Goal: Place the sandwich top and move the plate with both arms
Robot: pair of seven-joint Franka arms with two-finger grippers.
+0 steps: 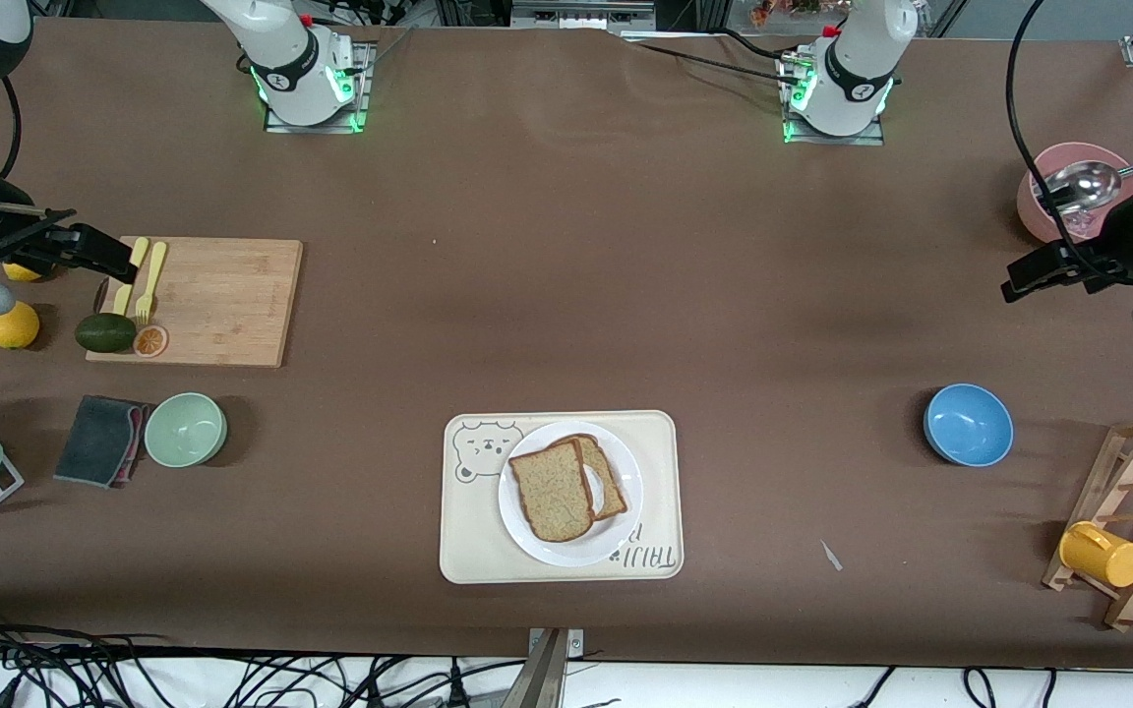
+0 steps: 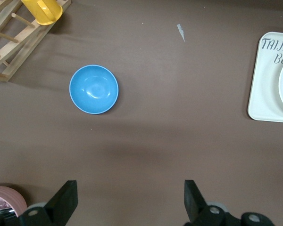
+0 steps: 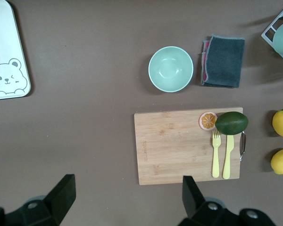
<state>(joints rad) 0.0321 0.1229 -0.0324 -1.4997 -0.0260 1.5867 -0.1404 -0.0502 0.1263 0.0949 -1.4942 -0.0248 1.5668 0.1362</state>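
Front view shows the sandwich top [image 1: 551, 501] lying on the plate [image 1: 569, 552], overlapping a second slice with egg white showing at its edge; the plate sits in the bear-print tray [image 1: 559, 495] near the camera-side table edge, midway between the two arms' ends. Judged from this layout, the bread placement appears still to be done and the plate move with both arms is the step after it, not yet begun. The left gripper [image 1: 1032, 274] hangs over bare table beside the pink bowl [image 1: 1037, 202] with its spoon [image 1: 1084, 184], fingers spread apart and empty. The right gripper [image 1: 94, 254] hangs over the edge of the cutting board [image 1: 212, 301], by the yellow knife [image 1: 149, 280], fingers likewise apart and empty. The next move calls for one gripper to travel inward and set the top slice squarely on the other, then for both to descend to opposite rims of the plate, gripping it level so the stacked slices do not slide. The tray's raised lip may hinder a low approach to the rim. The blue bowl [image 1: 968, 424] lies near the left arm's route; the green bowl [image 1: 185, 429], grey cloth [image 1: 99, 440] and avocado [image 1: 104, 332] lie near the right arm's. The mug rack [image 1: 1127, 521] stands well apart from both routes.
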